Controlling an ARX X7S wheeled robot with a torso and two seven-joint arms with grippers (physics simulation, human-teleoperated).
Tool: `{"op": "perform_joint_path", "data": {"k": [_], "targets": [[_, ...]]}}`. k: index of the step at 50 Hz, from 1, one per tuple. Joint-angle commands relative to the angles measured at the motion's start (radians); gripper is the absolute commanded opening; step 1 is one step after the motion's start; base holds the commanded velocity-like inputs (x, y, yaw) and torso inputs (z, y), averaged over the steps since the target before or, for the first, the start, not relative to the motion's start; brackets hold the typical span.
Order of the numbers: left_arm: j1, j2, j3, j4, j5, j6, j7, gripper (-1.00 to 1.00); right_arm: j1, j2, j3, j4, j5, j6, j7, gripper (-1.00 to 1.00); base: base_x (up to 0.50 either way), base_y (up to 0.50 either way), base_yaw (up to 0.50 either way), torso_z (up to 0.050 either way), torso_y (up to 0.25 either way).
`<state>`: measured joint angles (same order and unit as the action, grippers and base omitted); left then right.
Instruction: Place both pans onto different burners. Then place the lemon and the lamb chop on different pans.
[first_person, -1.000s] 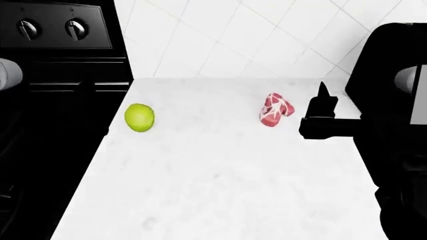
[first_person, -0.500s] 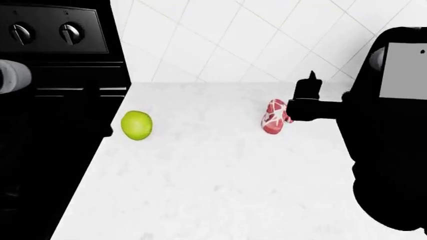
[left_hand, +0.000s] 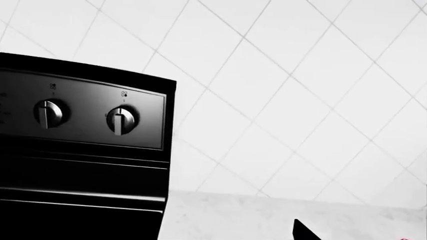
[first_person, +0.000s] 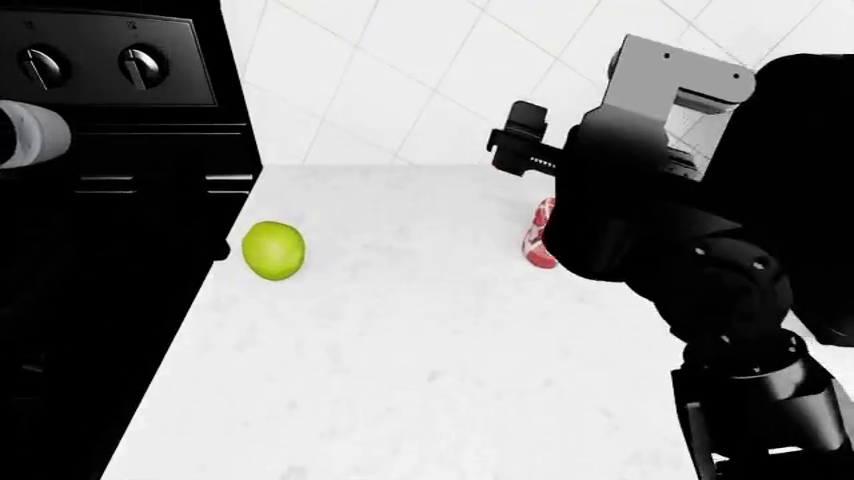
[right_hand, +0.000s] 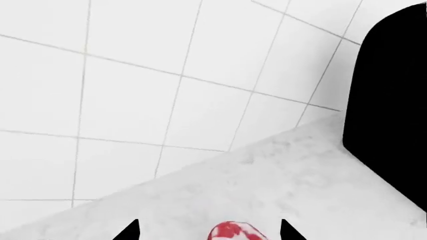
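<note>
The yellow-green lemon (first_person: 274, 250) lies on the white counter (first_person: 400, 380) close to the stove's edge. Over to its right is the lamb chop (first_person: 539, 238), mostly covered by my right arm. My right gripper (first_person: 519, 140) hangs above it, open. In the right wrist view the chop (right_hand: 237, 233) shows between the two spread fingertips (right_hand: 131, 231) of that gripper (right_hand: 209, 231), untouched. Of my left gripper only one dark fingertip (left_hand: 304, 233) shows. The pans and burners cannot be made out in the black stove area.
The black stove (first_person: 107, 300) fills the left, with two knobs (first_person: 140, 65) on its back panel (left_hand: 87, 115). A white tiled wall (first_person: 427, 80) backs the counter. A black mass (right_hand: 393, 100) stands at one side of the right wrist view.
My right arm has risen and swung left and back over the lamb chop, now hiding most of it. The lemon has stayed put.
</note>
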<state>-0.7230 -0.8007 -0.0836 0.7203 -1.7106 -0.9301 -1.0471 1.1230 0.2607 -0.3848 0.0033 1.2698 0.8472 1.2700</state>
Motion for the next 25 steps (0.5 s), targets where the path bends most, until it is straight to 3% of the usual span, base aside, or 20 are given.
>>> {"op": "perform_joint_path", "data": {"k": [1,19,25], "targets": [[0.008,0.0,-0.006,-0.011,0.013,0.008,0.021,1.0,0.015,-0.111,-0.035,0.185,-0.082,-0.071,0.028,1.0,0.0,0.0,0.0,0.0,0.0],[0.095,0.015,-0.059,0.005,0.065,0.041,0.096,1.0,-0.013,-0.136,-0.099,0.257,-0.135,-0.069,0.076,1.0,0.0,0.0,0.0,0.0,0.0],[0.061,0.002,-0.052,-0.01,0.022,0.043,0.071,1.0,-0.031,-0.136,-0.12,0.261,-0.139,-0.059,0.08,1.0,0.0,0.0,0.0,0.0,0.0]]}}
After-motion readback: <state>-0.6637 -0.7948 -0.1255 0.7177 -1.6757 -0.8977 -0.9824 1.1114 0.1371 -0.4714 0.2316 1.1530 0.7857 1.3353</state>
